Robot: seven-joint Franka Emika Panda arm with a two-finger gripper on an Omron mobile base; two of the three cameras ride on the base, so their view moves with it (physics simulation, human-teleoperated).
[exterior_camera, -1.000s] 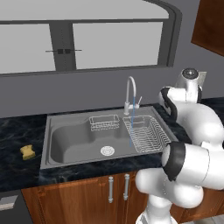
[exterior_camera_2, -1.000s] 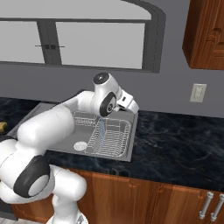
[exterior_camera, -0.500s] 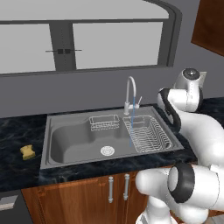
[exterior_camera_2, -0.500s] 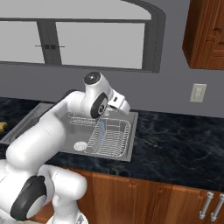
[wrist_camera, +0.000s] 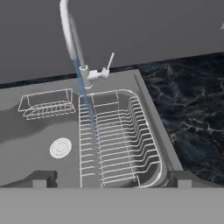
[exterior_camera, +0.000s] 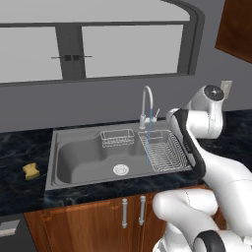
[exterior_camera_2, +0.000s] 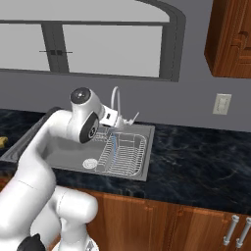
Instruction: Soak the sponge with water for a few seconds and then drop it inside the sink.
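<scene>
Yellow-orange sponge (exterior_camera: 31, 171) lies on the worktop's left end, beside the sink (exterior_camera: 83, 160); gripper (wrist_camera: 111, 179), jaws spread wide and empty, hangs over the dish rack (wrist_camera: 118, 138), fingertips (wrist_camera: 41, 178) cut off below.

No text, label, brand or number can be read anywhere. The sink (exterior_camera: 74, 162), the bench (exterior_camera_2: 196, 162) and the cabinets (exterior_camera_2: 230, 39) carry plain surfaces.

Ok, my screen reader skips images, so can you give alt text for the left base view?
Water runs from the faucet onto the wire dish rack in the grey sink. The yellow sponge lies on the black countertop left of the sink, untouched.
</scene>
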